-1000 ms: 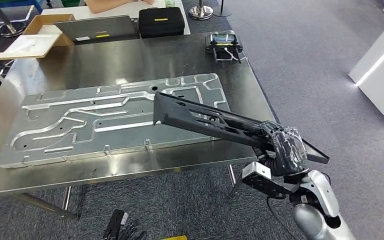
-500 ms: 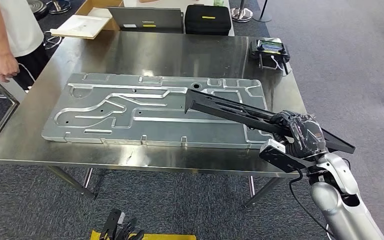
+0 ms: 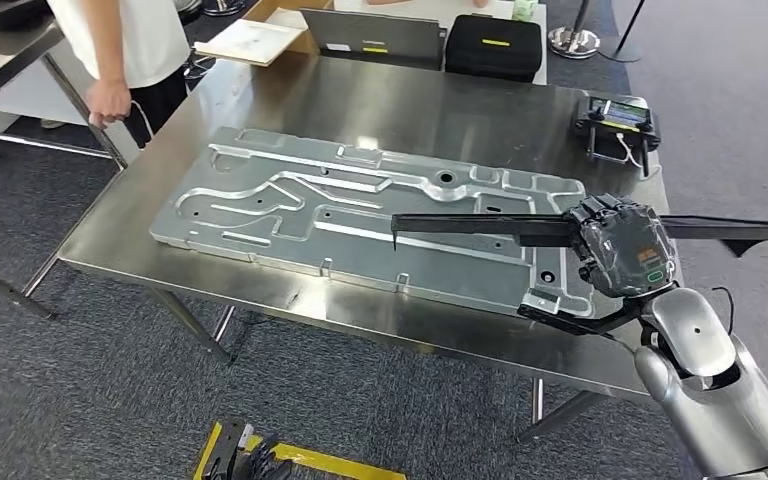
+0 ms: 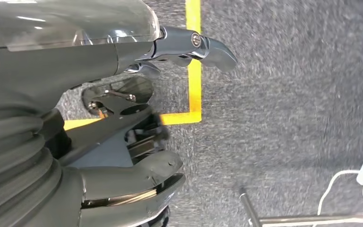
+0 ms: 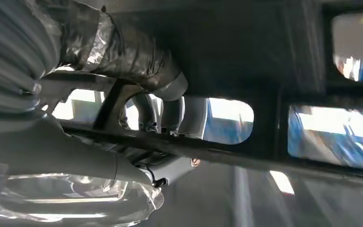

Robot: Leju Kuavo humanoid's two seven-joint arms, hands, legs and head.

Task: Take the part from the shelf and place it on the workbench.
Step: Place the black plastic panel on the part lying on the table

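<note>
Steel workbench (image 3: 290,110) on grey carpet, and a big machined aluminium plate (image 3: 360,215) lies flat across its middle. A person (image 3: 125,45) stands at the far left corner. The part (image 3: 480,226), a long flat black bar with cut-out windows, hangs level above the plate's right end, its far tip jutting past the bench edge. Right hand (image 3: 622,250) clasps it mid-length. Left hand (image 4: 123,118) hangs over the carpet, fingers loosely apart, holding nothing.

R hand (image 3: 622,245) grips black part (image 3: 480,226) level over workbench (image 3: 400,100) plate (image 3: 290,205).
</note>
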